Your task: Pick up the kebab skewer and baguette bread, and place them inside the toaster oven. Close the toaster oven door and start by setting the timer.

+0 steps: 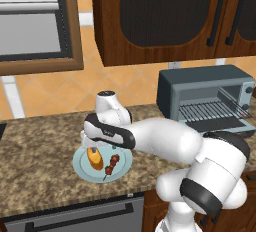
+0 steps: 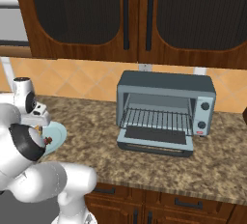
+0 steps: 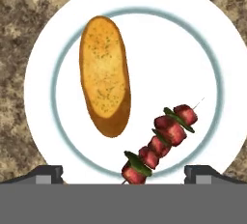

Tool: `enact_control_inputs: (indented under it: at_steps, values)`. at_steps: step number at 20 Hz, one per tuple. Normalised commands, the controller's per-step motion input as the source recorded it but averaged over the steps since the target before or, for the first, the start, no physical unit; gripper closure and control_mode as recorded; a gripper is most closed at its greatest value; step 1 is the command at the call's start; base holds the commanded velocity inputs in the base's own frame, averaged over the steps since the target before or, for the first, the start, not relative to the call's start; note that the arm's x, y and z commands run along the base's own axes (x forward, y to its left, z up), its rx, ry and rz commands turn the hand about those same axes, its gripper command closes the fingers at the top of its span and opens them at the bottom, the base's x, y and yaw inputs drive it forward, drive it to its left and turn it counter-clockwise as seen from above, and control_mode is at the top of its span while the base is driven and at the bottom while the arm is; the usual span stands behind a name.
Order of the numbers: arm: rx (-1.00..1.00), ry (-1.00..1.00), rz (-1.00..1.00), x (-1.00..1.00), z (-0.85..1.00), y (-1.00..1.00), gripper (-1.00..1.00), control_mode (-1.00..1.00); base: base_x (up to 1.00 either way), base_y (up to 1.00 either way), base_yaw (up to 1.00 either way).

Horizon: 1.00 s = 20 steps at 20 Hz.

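The gripper (image 3: 123, 172) hangs over the plate (image 3: 226, 49) with its two fingertips spread wide, holding nothing; the lower end of the kebab skewer (image 3: 160, 142) lies between them. On the plate, the skewer lies on a slant beside the baguette bread (image 3: 104, 76), close to it but apart. The plate stands on the counter (image 1: 40, 146), well apart from the toaster oven (image 2: 166, 107), whose toaster oven door (image 2: 155, 140) is already folded down, with the wire rack free.

I judge the skewer to be light and stiff, but thin (the bare stick would slip easily between the pads). It seems better to close on the meat chunks near the middle, across the stick, so it does not tip to one end. The chunks look a little soft, so moderate pressure should be enough.

The bread seems light with a firm crust. Taking it across its narrow width, near the middle, should hold it level.
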Motion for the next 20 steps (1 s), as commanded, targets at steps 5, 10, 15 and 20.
enact_control_inputs:
  at_steps: [5,10,15,20]
  values:
    - [0.0,-0.16,0.0,0.14,-0.5,0.25,-1.0,-1.0,0.0,0.0,0.0]
    - [0.0,-0.1,0.0,0.26,-0.32,0.08,-1.0,-1.0,0.0,0.0,0.0]
    - [0.0,0.0,0.0,0.23,-0.14,0.05,-1.0,-1.0,0.0,0.0,0.0]
    - [0.0,0.0,0.0,0.05,-0.15,0.16,-1.0,-1.0,0.0,0.0,0.0]
